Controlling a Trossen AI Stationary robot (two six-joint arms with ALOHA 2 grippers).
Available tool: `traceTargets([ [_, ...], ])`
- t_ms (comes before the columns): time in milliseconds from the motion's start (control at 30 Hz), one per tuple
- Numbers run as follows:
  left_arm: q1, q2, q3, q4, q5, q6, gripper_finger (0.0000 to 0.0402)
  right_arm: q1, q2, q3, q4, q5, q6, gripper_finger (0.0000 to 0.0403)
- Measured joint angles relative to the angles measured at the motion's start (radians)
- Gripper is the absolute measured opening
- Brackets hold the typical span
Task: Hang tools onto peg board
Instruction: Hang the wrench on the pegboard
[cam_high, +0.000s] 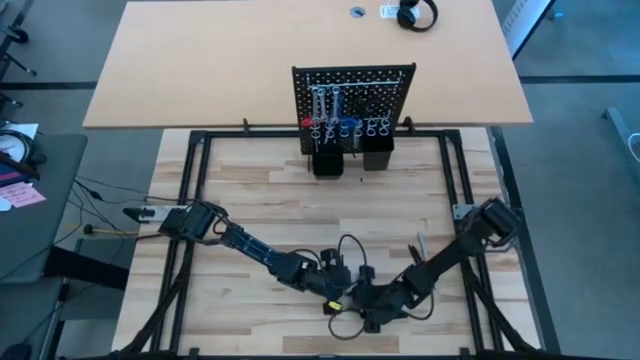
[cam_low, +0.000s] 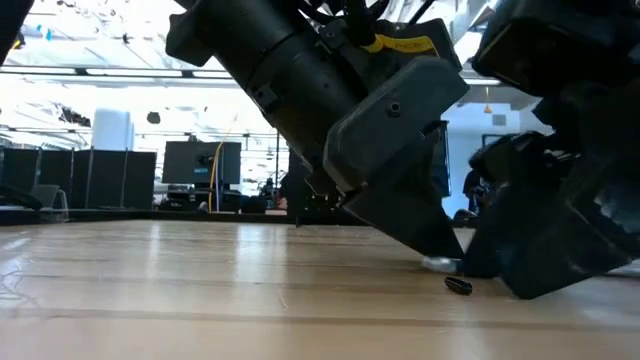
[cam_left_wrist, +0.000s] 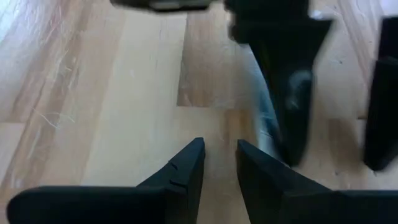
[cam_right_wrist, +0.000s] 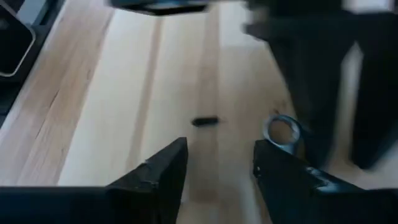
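Upright black perforated metal peg board (cam_high: 352, 98) at table's far edge, silver wrenches (cam_high: 327, 103) and blue-handled tools (cam_high: 347, 126) hung on it. Silver ring-ended wrench (cam_right_wrist: 281, 132) flat on light wooden table (cam_high: 260, 210) at near edge, between both grippers. Left gripper (cam_left_wrist: 219, 163) narrowly parted, empty. Right gripper (cam_right_wrist: 219, 158) wider apart, empty. Small black bit (cam_right_wrist: 204, 121) lying just beside.

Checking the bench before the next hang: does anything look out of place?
Yes: a small dark piece lies loose on the table, near the silver wrench ring, between both grippers. What it is cannot be told.
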Motion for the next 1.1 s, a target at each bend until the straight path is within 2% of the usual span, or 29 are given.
traceTargets([
  [100, 0.0, -0.003, 0.0, -0.033, -0.004, 0.011, 0.0086, 0.001, 0.005, 0.028, -0.012, -0.006, -0.074, 0.0208],
  [233, -0.01, -0.05, 0.0, -0.144, -0.074, 0.013, 0.0086, 0.009, -0.047, 0.054, -0.117, -0.024, -0.158, 0.0226],
  [367, -0.038, -0.098, 0.0, -0.221, -0.16, 0.014, 0.0086, 0.015, -0.153, 0.059, -0.253, 0.001, -0.049, 0.0228],
  [533, -0.074, -0.096, -0.003, -0.186, -0.162, 0.083, 0.0086, 0.067, -0.171, 0.057, -0.345, 0.206, 0.066, 0.0215],
  [633, -0.093, -0.082, -0.003, -0.134, -0.153, 0.146, 0.0086, 0.094, -0.135, 0.06, -0.329, 0.233, 0.117, 0.0204],
  [867, -0.1, -0.079, -0.003, -0.104, -0.141, 0.194, 0.0086, 0.066, -0.003, 0.063, -0.269, 0.163, 0.156, 0.0151],
  [1100, -0.112, -0.085, -0.002, -0.128, -0.141, 0.233, 0.0086, 0.035, 0.028, 0.069, -0.274, 0.113, 0.175, 0.0051],
])
